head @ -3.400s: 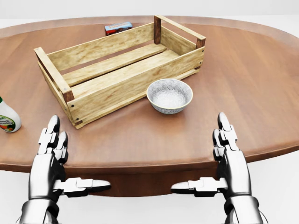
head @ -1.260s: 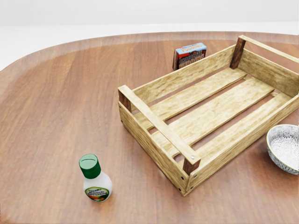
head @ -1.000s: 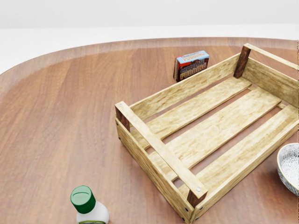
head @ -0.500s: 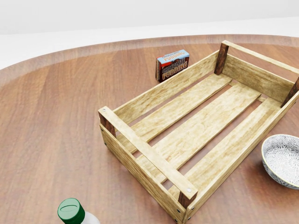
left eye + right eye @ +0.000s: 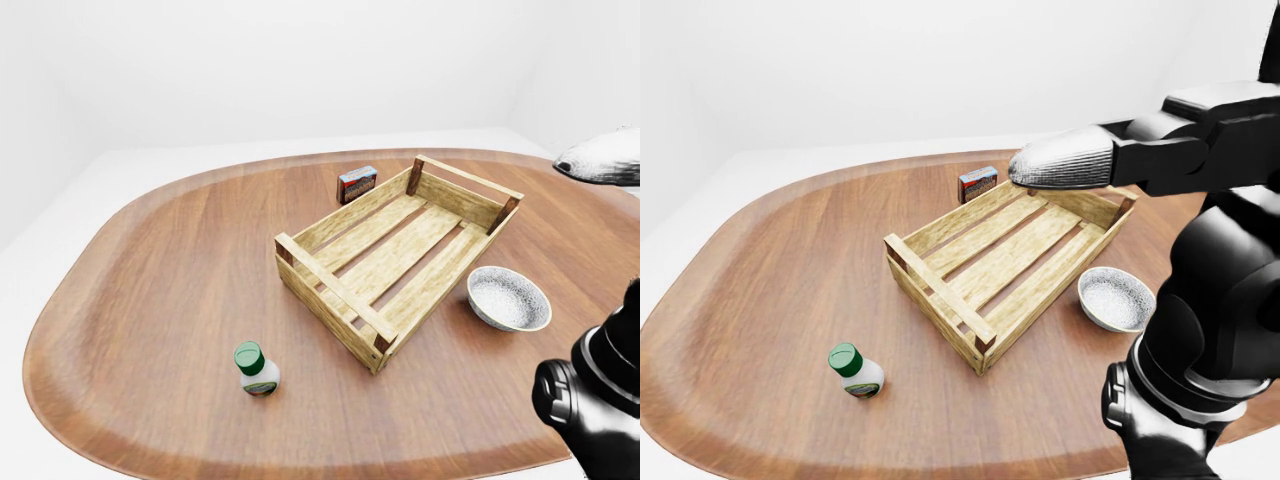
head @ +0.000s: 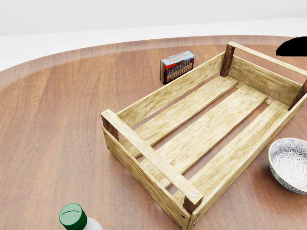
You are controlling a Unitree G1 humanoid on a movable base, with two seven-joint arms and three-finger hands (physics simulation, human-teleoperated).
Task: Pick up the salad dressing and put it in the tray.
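Observation:
The salad dressing bottle, white with a green cap, stands upright on the brown table, to the lower left of the tray. Only its cap shows at the bottom edge of the head view. The tray is a wooden slatted crate, empty, lying diagonally at mid-table. My right hand is raised high at the right, over the tray's far end, with one finger stretched straight to the left and nothing in it. It is far from the bottle. My left hand shows in no view.
A grey patterned bowl sits right of the tray. A small pudding box stands beyond the tray's far side. My dark right arm fills the right-eye view's right side. The table's rounded edge runs close below the bottle.

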